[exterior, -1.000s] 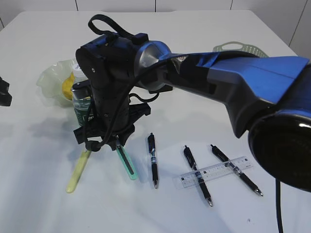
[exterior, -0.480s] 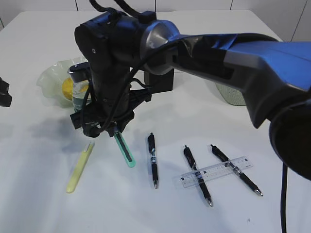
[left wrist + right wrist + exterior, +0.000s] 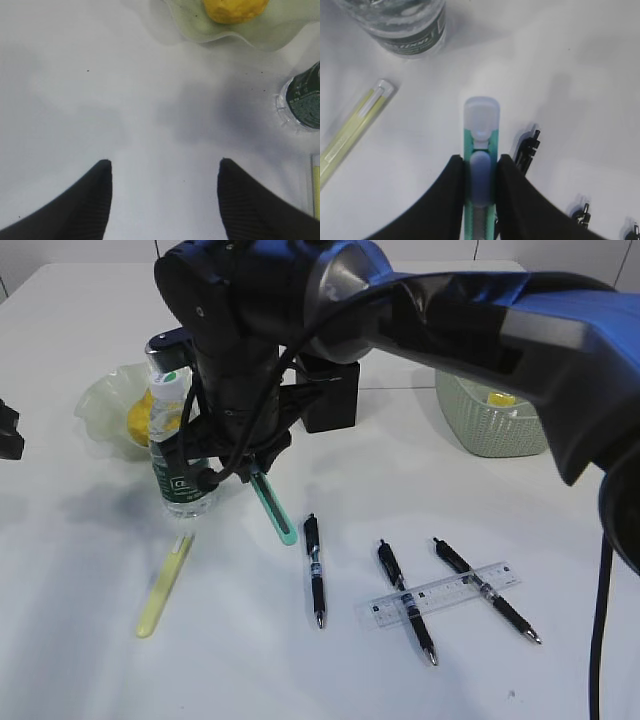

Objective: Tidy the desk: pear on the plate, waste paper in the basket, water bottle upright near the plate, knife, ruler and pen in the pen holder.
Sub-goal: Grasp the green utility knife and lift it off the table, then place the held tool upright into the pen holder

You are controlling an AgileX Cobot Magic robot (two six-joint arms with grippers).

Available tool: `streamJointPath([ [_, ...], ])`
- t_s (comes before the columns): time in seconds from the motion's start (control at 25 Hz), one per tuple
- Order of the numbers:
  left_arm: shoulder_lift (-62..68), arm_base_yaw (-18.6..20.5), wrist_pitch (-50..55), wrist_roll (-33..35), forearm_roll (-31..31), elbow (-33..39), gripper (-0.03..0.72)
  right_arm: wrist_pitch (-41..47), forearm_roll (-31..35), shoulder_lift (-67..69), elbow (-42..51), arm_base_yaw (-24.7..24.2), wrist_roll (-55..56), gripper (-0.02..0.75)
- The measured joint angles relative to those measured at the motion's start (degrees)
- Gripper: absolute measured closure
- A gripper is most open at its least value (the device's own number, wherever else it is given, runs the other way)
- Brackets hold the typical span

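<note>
Over at the far left of the desk [image 3: 80, 640], the left gripper [image 3: 162, 167] hangs low above bare white tabletop, its jaws apart with nothing between them. Just beyond it sits the plate [image 3: 100, 405], pale green and ruffled, with the pear [image 3: 140, 420] resting on it. Beside the plate the water bottle [image 3: 180, 475] stands upright, white cap on top. Below the bottle a pale yellow knife [image 3: 165, 585] lies flat on the desk.

Next comes the right gripper [image 3: 480, 167], raised off the table, jaws closed on a green knife [image 3: 272, 505] that hangs tilted with its lower end clear of the surface. Behind that arm the black pen holder [image 3: 335, 400] is half hidden, so I can't tell what is inside it.

Further right, three black pens [image 3: 316, 580] lie on the desk, and the clear ruler [image 3: 445, 592] lies across two of them. At the back right stands the basket [image 3: 490, 425], with something yellow in it, probably the waste paper [image 3: 500, 398].
</note>
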Motion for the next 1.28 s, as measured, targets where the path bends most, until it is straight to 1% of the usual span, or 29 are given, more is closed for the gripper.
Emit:
streamJointPath([
  [0.36,0.00,0.00,0.00,0.00,0.00,0.00,0.223,0.14,-3.48,-0.03,0.00,-2.09,0.62,0.596],
  [0.56,0.00,0.00,0.00,0.00,0.00,0.00,0.223,0.18,-4.22,-0.78,0.00,-3.55,0.62,0.596],
  [1.08,0.00,0.00,0.12,0.00,0.00,0.00,0.223,0.55,-4.26,-1.05,-4.77,-6.61,-1.23,0.596],
  [1.28,0.00,0.00,0.46,0.00,0.00,0.00,0.223,0.21,-3.64,-1.05,-7.16,-9.69,-2.26,0.596],
])
